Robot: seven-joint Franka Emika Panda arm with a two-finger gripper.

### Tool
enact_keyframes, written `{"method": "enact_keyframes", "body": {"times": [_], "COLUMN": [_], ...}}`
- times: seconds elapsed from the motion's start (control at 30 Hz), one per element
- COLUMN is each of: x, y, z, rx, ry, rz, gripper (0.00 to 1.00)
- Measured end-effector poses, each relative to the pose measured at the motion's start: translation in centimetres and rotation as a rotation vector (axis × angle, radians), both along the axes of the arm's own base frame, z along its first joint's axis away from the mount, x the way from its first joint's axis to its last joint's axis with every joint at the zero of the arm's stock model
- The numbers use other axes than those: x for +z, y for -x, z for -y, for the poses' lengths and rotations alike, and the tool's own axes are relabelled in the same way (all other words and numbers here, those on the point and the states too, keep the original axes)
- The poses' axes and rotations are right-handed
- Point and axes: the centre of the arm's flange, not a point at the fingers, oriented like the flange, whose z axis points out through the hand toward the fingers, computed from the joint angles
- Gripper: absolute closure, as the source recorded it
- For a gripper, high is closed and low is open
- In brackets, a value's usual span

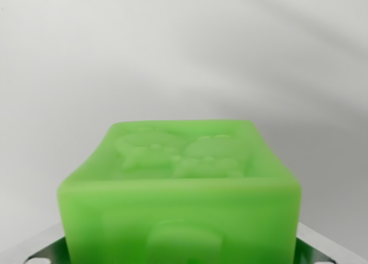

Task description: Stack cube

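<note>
Clearly, the green cube (179, 195) is seen filling the wrist view toward 6 o'clock, clamped in the hand (179, 249), metal parts glimpsed at both lower corners. No second cube or counter is shown; a misaligned release could be caused by that.

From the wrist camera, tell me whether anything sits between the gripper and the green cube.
Nothing visible does. The green cube fills the lower half of the wrist view, right against the metal gripper parts at the bottom corners. Behind it is only a plain pale surface. No second cube or stacking spot shows, so that path cannot be judged.
</note>
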Motion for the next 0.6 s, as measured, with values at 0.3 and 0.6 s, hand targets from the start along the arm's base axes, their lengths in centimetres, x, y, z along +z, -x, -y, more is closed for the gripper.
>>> {"method": "enact_keyframes", "body": {"times": [0.3, 0.6], "x": [0.0, 0.1], "y": [-0.4, -0.7], "z": [-1.6, -3.1], "rx": [-0.027, -0.054], "ry": [0.000, -0.001], "rz": [-0.001, -0.002], "gripper": [1.00, 1.00]}}
